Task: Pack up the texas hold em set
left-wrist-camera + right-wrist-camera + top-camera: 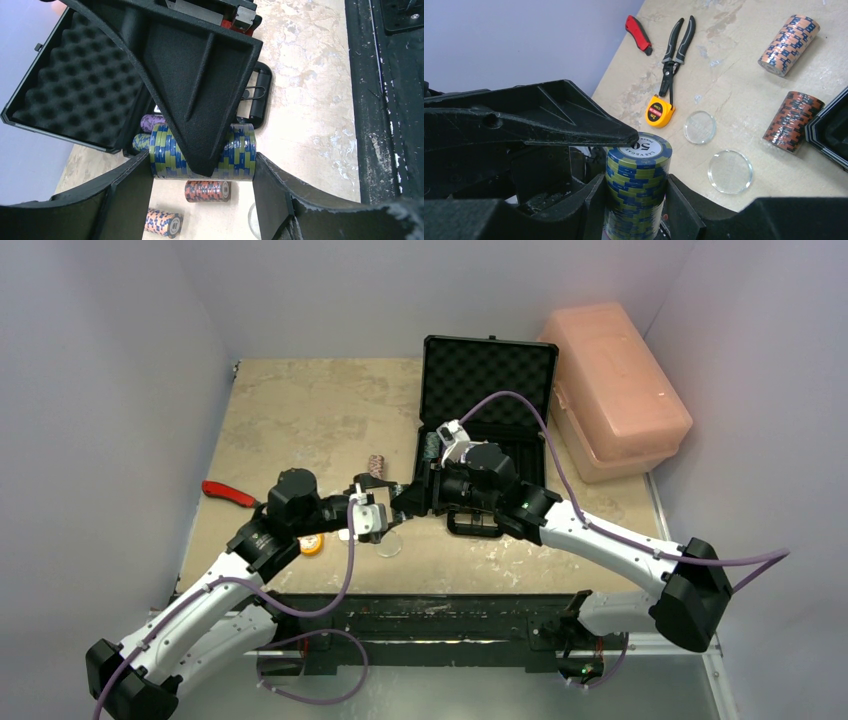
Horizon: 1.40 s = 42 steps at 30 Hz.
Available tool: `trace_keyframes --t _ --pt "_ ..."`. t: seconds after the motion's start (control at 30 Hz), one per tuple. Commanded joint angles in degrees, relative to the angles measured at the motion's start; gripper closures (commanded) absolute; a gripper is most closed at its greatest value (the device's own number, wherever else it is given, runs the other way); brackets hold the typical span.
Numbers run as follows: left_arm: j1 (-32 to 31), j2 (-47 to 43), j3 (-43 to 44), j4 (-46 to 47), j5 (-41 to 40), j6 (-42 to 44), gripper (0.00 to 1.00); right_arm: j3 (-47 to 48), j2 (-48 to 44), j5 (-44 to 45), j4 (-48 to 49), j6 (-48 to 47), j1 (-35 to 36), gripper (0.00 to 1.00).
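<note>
- Gripping a blue-and-green chip stack point(239, 152) by its two flat ends, the left end effector point(202, 172) is clamped on it, one finger against each end face.
- The right end effector point(636, 195) comes at the same stack crosswise. Its fingers are closed on the rounded side, one on each flank, tight against the chips.
- The end chip facing the right wrist camera reads 50.
- This stack is held between the two arms, just left of the near-left corner of the briefcase point(487, 380).
- The briefcase lies open on the right half of the tabletop point(320, 410), with its foam-lined lid standing up at the far side and its handle point(260, 97) at the near edge.
- Inside the case, at its left end, a purple chip stack point(150, 121) lies beside another blue-green one.
- A dark brown chip stack point(793, 121) lies on its side on the tabletop just beside the case's left corner.
- A lighter brown chip stack point(788, 45) lies farther back, also on its side.
- One clear disc point(699, 127) and a second clear disc point(730, 171) lie flat near the near edge, close together but apart.
- Just left of the discs sits an orange tape measure point(660, 112), with the nose of the pliers point(676, 52) right at it.
- A red-handled tool point(639, 34) lies farther left.
- A pink box point(615, 390) stands just right of the briefcase, at the far right.
</note>
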Motion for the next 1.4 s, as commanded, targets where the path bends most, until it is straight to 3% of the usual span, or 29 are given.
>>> trace_keyframes --t 0.0,0.1,0.2,0.47,0.87,1.0,1.2,1.3,1.37 --pt "0.3 -1.8 1.0 6.5 1.6 -1.1 0.40 1.6 -1.0 1.5 0.3 -1.3 0.5 0.99" --pt "0.3 -1.8 1.0 6.4 1.7 -1.2 0.07 2.1 -1.4 2.2 -0.3 -1.3 0.5 1.00" --pt "0.4 -1.8 0.9 6.3 1.8 -1.2 0.00 2.6 -1.6 3.0 -0.9 -1.4 0.5 1.00" --pt "0.6 -2.8 0.7 6.2 1.4 -1.0 0.00 3.9 -1.9 7.3 -4.5 -1.6 0.5 1.00" --pt "1.4 -4.4 0.0 6.9 -1.4 -0.8 0.00 7.1 -1.0 23.1 -15.5 -1.3 0.4 1.00" --pt "1.4 -4.2 -1.3 12.7 -0.2 -3.6 0.00 10.3 1.4 29.5 -20.0 -1.7 0.1 1.00" --pt "1.4 -4.4 -5.9 26.5 -10.2 -16.5 0.00 15.7 8.5 33.4 -26.3 -3.0 -3.0 1.00" --pt "1.4 -4.0 -4.2 25.4 -18.1 -24.2 0.00 17.4 11.4 32.5 -27.6 -3.9 -4.7 1.00" --pt "1.4 -2.9 -1.2 19.5 -27.9 -31.8 0.00 18.2 12.9 31.9 -27.5 -4.4 -5.9 1.00"
